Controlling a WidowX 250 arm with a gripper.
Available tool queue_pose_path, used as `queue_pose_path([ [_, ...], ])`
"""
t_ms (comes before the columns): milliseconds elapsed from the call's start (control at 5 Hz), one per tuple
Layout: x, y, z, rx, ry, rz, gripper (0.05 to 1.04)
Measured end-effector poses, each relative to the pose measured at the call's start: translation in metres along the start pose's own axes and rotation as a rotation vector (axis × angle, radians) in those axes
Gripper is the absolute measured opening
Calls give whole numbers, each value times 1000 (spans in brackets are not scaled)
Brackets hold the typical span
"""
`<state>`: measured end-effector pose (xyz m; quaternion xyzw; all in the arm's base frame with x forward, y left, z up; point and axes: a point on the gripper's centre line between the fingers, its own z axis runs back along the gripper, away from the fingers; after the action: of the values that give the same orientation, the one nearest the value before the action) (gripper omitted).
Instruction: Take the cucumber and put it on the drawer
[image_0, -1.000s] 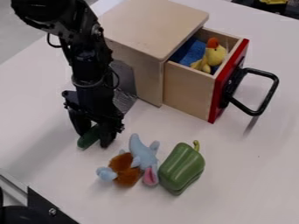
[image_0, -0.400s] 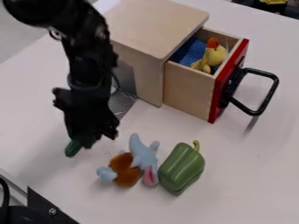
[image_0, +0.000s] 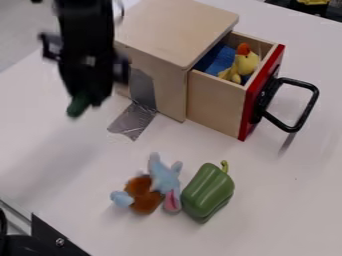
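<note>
One dark-green oblong cucumber (image_0: 78, 105), pinched by the black two-finger gripper (image_0: 89, 99), has risen off the white table (image_0: 73, 170) to ten o'clock in the camera view, so carrying toward three o'clock, to the open, red-fronted wooden drawer (image_0: 215, 102), likely comes next.

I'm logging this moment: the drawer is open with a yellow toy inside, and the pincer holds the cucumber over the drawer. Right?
Not over the drawer: the camera view shows the pincer holding the cucumber left of the wooden box. The drawer is open, yellow toy inside.
</note>
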<state>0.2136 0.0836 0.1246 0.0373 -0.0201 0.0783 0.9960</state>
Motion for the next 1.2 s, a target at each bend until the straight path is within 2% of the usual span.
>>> queue_pose_path([
  [200, 36, 6, 18, -37, -17, 19, 326],
  [400, 79, 11, 22, -56, -24, 29, 326],
  [600, 116, 17, 8, -62, -2, 46, 326],
  [800, 140, 20, -17, -67, 30, 68, 326],
  [1000, 155, 19, -27, -65, 38, 62, 364],
  [1200, 157, 14, -28, -51, 41, 41, 667],
])
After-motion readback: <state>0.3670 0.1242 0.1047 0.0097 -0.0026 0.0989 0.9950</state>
